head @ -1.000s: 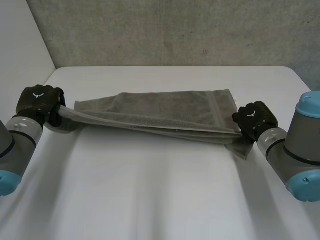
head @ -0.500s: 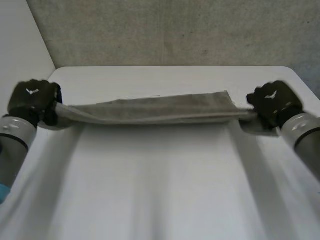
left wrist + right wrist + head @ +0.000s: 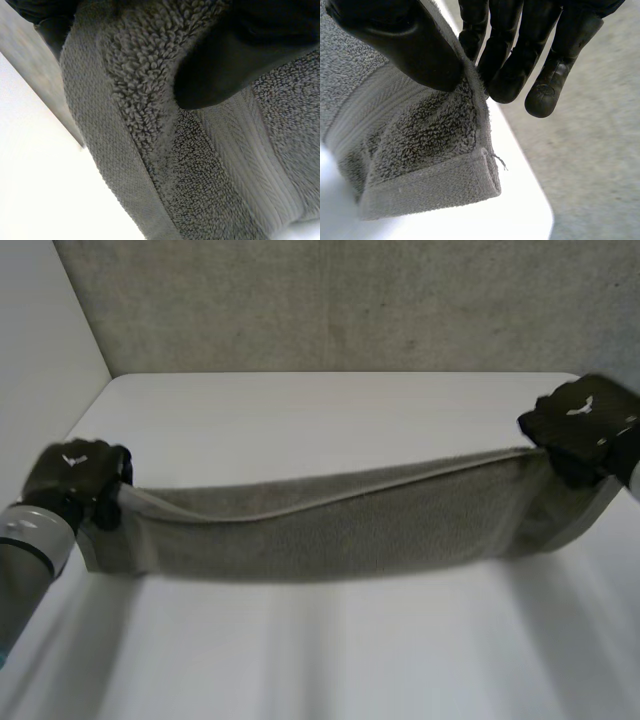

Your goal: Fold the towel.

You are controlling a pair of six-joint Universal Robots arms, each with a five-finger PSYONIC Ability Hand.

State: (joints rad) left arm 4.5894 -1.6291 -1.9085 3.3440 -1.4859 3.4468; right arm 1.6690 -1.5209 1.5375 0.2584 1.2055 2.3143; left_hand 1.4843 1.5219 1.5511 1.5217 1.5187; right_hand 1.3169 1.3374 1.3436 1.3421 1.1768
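The grey towel [image 3: 340, 525] hangs stretched between both hands above the white table [image 3: 330, 420], sagging in the middle. My left hand [image 3: 75, 475] grips its left end; up close the thumb [image 3: 235, 55] presses into the terry cloth [image 3: 200, 165]. My right hand [image 3: 580, 425] holds the right end higher and further back. In the right wrist view the thumb [image 3: 405, 40] and fingers [image 3: 515, 60] pinch the towel's hemmed corner [image 3: 420, 150], which dangles below them.
A grey concrete wall [image 3: 340, 300] rises behind the table's far edge. The table's right edge and rounded corner [image 3: 540, 210] lie under my right hand, with grey floor [image 3: 590, 165] beyond.
The towel now hangs above the table and sags between both hands. The right hand rose and moved outward to the far right; the left hand stayed near the left edge.
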